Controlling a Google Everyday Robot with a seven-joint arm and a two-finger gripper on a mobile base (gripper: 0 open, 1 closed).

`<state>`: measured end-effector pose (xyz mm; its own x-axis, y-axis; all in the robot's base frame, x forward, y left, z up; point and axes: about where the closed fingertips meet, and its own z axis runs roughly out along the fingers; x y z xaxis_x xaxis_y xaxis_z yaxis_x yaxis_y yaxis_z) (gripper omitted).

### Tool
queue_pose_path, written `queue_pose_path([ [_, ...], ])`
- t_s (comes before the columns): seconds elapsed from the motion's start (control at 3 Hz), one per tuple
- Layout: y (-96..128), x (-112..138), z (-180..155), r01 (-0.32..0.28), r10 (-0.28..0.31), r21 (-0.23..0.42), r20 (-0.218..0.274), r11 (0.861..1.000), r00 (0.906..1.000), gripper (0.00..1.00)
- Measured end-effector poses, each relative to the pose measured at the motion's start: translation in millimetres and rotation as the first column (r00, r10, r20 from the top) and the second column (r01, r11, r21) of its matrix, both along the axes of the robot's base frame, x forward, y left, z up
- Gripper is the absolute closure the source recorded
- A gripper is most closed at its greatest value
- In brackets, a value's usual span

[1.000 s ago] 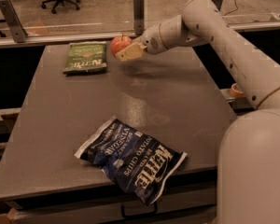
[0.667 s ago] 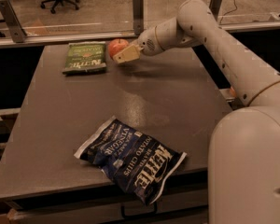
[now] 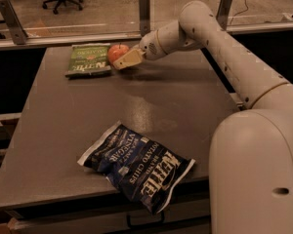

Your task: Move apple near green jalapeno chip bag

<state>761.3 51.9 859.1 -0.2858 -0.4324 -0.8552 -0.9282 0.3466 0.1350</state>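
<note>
**Setting the apple down beside the green bag**

Opening my end effector (image 3: 121, 58) to release the apple, I am at the far side of the tabletop (image 3: 58, 130), with the fruit just right of the green jalapeno chip bag (image 3: 87, 60). It looks placed about where it belongs, so my job now is a gentle release. I should finish letting go without nudging it, since a round apple will likely roll. I should also keep off the bag's edge so it sits flat. Nothing blocks this spot. The dark blue chip bag (image 3: 136, 165) lies well apart at the near edge, and a glass barrier (image 3: 78, 9) stands close behind.
</note>
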Motion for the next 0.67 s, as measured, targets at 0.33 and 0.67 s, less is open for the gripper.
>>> queue_pose_path([
  [0.33,5.2,-0.3,-2.1,-0.013,0.013,-0.001,-0.004,1.000,0.9999,0.05],
  [0.67,6.0,-1.2,-3.8,-0.013,0.013,-0.004,-0.008,1.000,0.9999,0.00],
])
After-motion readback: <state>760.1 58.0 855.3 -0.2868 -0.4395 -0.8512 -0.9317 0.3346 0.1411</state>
